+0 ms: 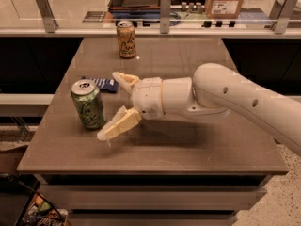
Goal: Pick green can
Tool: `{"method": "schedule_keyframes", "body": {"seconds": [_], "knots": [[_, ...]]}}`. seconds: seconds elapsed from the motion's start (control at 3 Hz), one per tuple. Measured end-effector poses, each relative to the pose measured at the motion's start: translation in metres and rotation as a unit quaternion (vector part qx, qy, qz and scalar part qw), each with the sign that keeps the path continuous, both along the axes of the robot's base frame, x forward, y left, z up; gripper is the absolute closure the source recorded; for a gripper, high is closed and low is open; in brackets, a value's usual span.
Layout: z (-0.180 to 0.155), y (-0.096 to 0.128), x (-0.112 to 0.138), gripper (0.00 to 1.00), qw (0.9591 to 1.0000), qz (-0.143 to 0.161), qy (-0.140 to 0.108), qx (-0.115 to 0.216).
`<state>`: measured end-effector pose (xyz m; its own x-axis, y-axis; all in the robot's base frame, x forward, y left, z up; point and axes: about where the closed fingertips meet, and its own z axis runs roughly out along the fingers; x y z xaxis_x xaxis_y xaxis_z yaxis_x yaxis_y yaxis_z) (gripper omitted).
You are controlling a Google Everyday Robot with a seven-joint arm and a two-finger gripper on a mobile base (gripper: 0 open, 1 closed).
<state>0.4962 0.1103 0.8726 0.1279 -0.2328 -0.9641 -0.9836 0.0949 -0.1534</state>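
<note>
Green can (pixel 88 103), its cursive lettering unreadable, stands upright just beside the wide-open, empty pincer (pixel 108 105).

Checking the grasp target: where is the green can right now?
In the camera view the green can stands upright near the table's left edge, just left of the open gripper, a blue packet behind it.

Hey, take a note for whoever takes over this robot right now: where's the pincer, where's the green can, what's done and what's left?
Pincer: open, low over the table, right beside the green can, holding nothing.
Green can: upright on the table's front left part, not gripped.
Also there: tan can at the far edge, blue packet just behind the green can.
Done: pincer lined up at the can.
Left: slide around it, close, lift.
</note>
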Motion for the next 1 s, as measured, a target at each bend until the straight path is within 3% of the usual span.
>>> {"method": "schedule_keyframes", "body": {"seconds": [1.0], "knots": [[-0.004, 0.033, -0.014, 0.0, 0.999, 0.021, 0.013, 0.038]]}}
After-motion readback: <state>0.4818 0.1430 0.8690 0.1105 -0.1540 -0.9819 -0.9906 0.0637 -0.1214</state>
